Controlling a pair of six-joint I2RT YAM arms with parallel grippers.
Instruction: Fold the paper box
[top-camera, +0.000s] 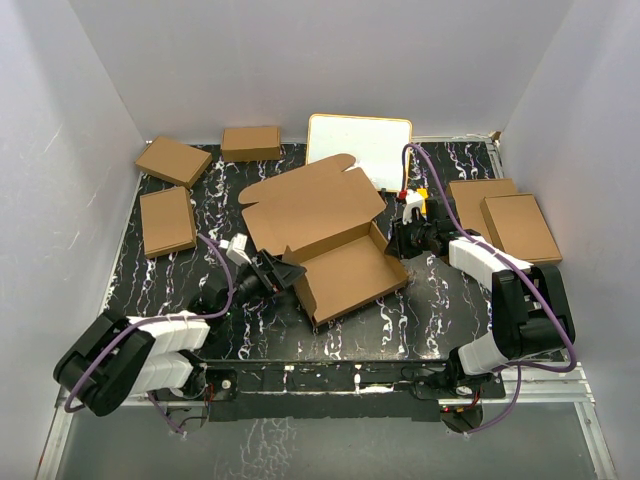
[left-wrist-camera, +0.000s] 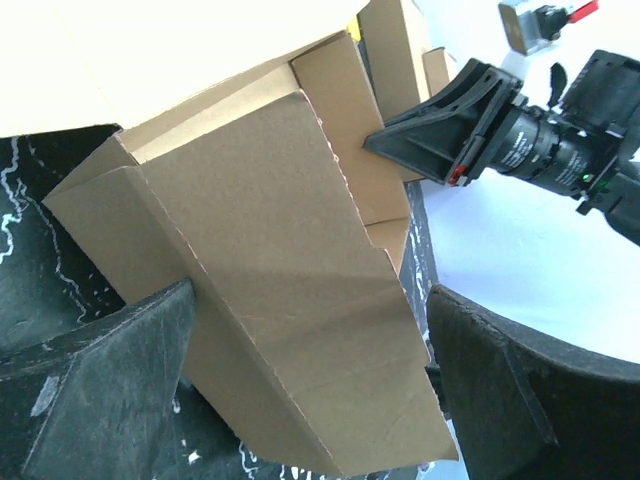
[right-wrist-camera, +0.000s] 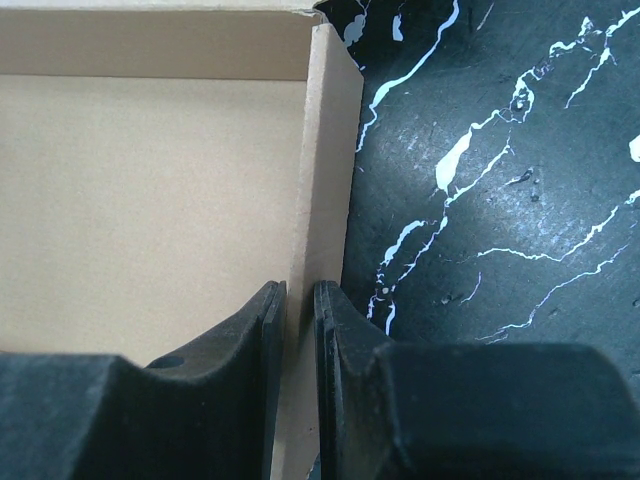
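Nearest me, my left claw (top-camera: 285, 272) sits low over the black marbled worktop (top-camera: 440, 300). Jaws are spread wide, nothing gripped. From its wrist cam, the left end of the paper box (left-wrist-camera: 290, 250) pokes in btwn my fingers (left-wrist-camera: 100, 390). There's clear air on the right side; on the left I can't tell if cardboard touches the pad.

The box lies mid-worktop, turned at an angle. Its tray is open w/ walls upright, and the lid is laid back flat toward the far left, flaps out.

Next out is my right claw (top-camera: 400, 240), at the tray's far-right end. Jaws are nearly closed, pinching the tray's side wall: one finger (right-wrist-camera: 240, 340) inside the tray, the other outside over the worktop. The wall stands upright btwn them and ends at a corner just ahead.

Further out on the right, 2 small folded boxes (top-camera: 482, 195) lie flat beside each other, the nearer one overlapping the farther. On the left are 3 more (top-camera: 167, 221), apart from each other, running toward the back wall. At far centre is a white board (top-camera: 358, 143) w/ a tan rim; the lid's far edge reaches its near edge.
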